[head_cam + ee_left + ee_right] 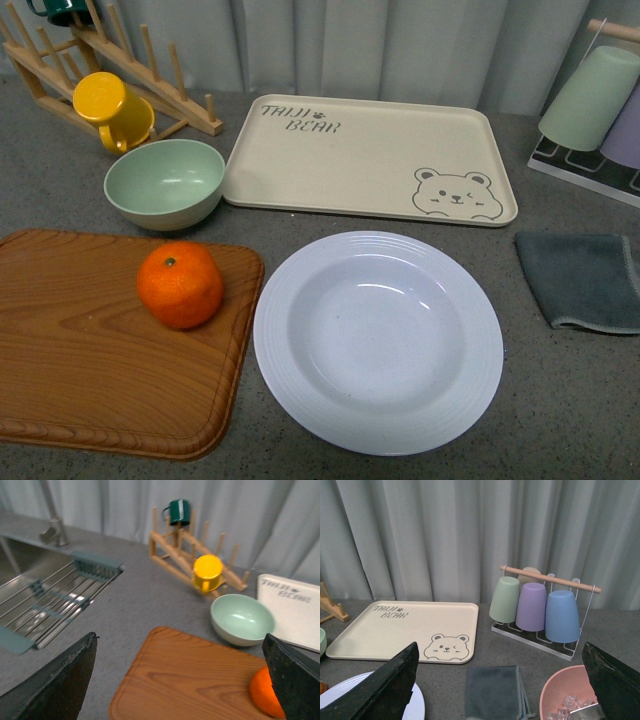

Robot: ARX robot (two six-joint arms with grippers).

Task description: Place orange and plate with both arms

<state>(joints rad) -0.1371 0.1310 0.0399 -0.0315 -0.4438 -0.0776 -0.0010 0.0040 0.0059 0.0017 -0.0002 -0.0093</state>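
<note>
The orange (181, 284) sits on a wooden cutting board (90, 370) at the front left. The white ridged plate (378, 340) lies empty on the counter to the board's right. Neither arm shows in the front view. In the left wrist view my left gripper (182, 680) is open above the board, and the orange (266, 697) is partly hidden behind one finger. In the right wrist view my right gripper (502, 685) is open above a grey cloth (494, 692), with the plate's edge (417, 705) at one finger.
The cream bear tray (365, 160) lies behind the plate. A pale green bowl (165, 183) and a yellow mug (112, 110) on a wooden rack (110, 60) stand at back left. A cup stand (595, 110) is at back right. A pink bowl (565, 695) holds ice. A sink (35, 595) lies far left.
</note>
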